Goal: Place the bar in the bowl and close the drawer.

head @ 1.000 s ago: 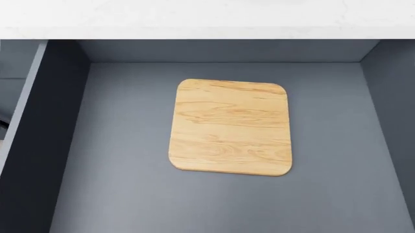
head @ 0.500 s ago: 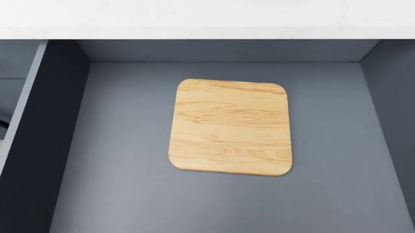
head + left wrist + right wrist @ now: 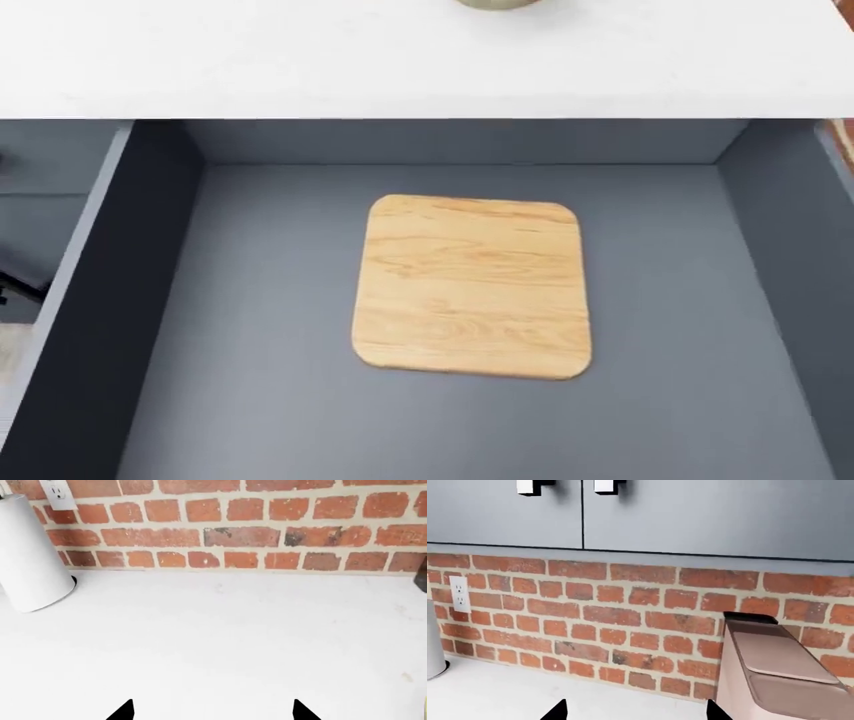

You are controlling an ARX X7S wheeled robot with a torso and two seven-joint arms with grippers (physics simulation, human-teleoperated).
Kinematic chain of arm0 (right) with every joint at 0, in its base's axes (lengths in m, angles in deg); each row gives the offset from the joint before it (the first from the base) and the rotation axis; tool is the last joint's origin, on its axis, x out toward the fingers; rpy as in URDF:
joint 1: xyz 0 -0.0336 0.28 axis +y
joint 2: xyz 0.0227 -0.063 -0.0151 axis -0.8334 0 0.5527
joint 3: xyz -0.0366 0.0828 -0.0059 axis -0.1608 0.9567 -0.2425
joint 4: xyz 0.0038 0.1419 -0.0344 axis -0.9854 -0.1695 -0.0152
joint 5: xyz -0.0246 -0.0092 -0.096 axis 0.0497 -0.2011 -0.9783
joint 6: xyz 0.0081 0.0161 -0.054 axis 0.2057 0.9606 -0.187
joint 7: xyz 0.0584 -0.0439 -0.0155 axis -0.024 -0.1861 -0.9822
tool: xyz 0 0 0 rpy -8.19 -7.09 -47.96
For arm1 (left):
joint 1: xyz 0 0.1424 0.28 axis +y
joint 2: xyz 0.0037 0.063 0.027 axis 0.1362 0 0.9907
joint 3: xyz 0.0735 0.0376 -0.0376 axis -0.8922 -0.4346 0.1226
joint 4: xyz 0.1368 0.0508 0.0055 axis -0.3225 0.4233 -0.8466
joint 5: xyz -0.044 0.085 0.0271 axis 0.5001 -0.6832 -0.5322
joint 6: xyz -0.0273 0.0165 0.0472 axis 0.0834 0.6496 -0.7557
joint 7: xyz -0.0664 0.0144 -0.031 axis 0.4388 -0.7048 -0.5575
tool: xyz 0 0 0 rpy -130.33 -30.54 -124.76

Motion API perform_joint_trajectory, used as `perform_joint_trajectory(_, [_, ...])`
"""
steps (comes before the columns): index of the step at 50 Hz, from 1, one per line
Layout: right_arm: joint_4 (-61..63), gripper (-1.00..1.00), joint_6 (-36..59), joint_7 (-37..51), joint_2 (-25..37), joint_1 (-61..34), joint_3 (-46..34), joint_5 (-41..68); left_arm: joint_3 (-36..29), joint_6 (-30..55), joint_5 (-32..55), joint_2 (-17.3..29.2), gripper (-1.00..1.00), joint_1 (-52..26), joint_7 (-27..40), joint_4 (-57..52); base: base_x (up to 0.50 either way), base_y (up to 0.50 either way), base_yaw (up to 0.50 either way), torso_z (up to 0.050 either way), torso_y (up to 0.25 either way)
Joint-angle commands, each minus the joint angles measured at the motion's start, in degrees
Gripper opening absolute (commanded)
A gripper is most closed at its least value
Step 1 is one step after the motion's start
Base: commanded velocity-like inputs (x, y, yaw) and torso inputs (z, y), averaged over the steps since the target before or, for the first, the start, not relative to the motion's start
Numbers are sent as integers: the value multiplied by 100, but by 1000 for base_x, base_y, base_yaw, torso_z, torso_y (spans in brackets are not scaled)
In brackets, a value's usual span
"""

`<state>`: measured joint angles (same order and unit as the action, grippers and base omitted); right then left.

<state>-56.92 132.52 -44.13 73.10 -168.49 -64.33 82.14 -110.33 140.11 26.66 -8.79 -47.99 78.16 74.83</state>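
The drawer (image 3: 240,330) stands pulled open under the white counter (image 3: 400,60) in the head view, slate grey inside; its front and handle are out of view. The bar is not in view. A rounded cream-grey edge (image 3: 501,3) on the counter at the view's top may be the bowl. Neither gripper shows in the head view. My left gripper (image 3: 213,714) is open and empty over the white counter. My right gripper (image 3: 637,712) is open and empty, above the counter and facing the brick wall.
A light-wood cutting board (image 3: 471,288) lies flat in the middle of the drawer. A white cylinder (image 3: 30,555) stands by the brick wall (image 3: 233,535). A pinkish-tan appliance (image 3: 780,675) stands against the wall under grey cabinet doors (image 3: 694,515).
The head view has shifted: more of the counter shows, the drawer and board sit lower in the picture, and the rounded edge has come into view at the top.
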Motion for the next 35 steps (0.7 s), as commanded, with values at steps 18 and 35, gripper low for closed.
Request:
perform_joint_trajectory(18, [1358, 100, 2386, -224, 123, -5, 900, -1402, 1441, 1535, 1784, 1255, 100, 597, 1401, -2689, 0, 0, 0, -4, 250])
perform_joint_trajectory(35, [3441, 100, 4315, -1820, 561, 667, 271, -2772, 2626, 2584, 4112, 1831, 100, 1300, 3352, -4493, 0, 0, 0, -4, 250])
